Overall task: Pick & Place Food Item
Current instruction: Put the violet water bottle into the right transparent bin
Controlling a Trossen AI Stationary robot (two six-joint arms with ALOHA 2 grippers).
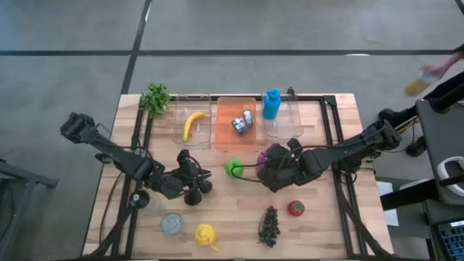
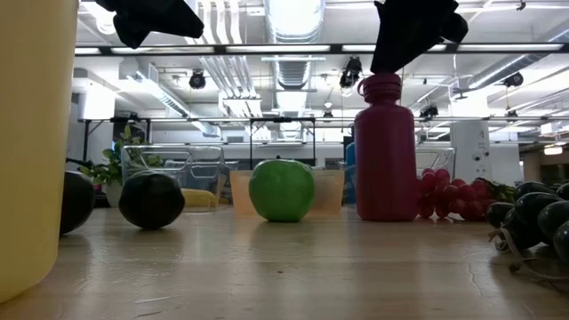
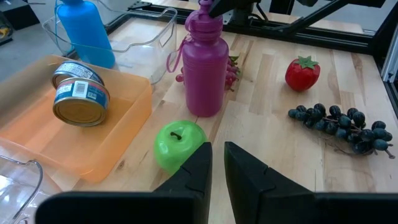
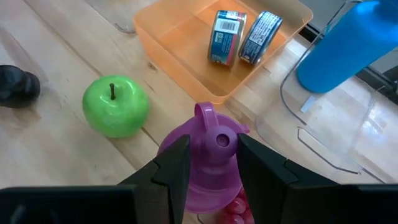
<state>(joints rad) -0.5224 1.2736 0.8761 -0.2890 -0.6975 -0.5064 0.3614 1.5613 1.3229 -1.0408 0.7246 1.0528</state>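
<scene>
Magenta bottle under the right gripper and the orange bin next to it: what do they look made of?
The magenta bottle with the loop cap looks like matte opaque plastic: uniform colour, moulded screw cap, soft highlights. The right gripper straddles its cap. The orange bin holding two cans looks like translucent glossy plastic, since the wood shows faintly through its walls. Neither can be confirmed by look alone.

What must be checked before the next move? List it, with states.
1. Right gripper centred over the bottle cap: ok.
2. Firm grip on bottle: cannot tell.
3. Bottle upright on the table: ok.
4. Apple apart from bottle: ok.
5. Left gripper empty, near the apple, not touching it: ok.
6. Room in the tray beside the cans: ok.
</scene>
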